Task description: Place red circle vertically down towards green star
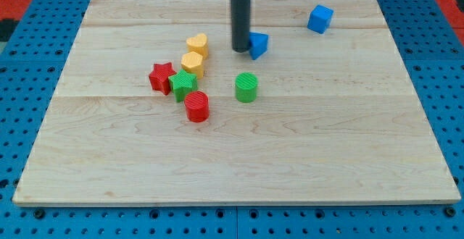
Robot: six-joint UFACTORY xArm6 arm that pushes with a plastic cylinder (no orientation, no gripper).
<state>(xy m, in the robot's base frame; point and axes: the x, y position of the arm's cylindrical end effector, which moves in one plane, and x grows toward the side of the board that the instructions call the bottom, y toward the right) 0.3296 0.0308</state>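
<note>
The red circle (pixel 196 106) stands on the wooden board (pixel 304 145), just below and right of the green star (pixel 183 85), nearly touching it. My tip (pixel 240 49) is at the view's upper middle, touching the left side of a blue block (pixel 259 45). It is well above and to the right of the red circle and the green star.
A red star (pixel 161 76) sits left of the green star. A yellow heart (pixel 197 45) and a yellow block (pixel 193 63) stand above it. A green circle (pixel 246 87) lies right of it. A blue cube (pixel 320 18) is at the top right.
</note>
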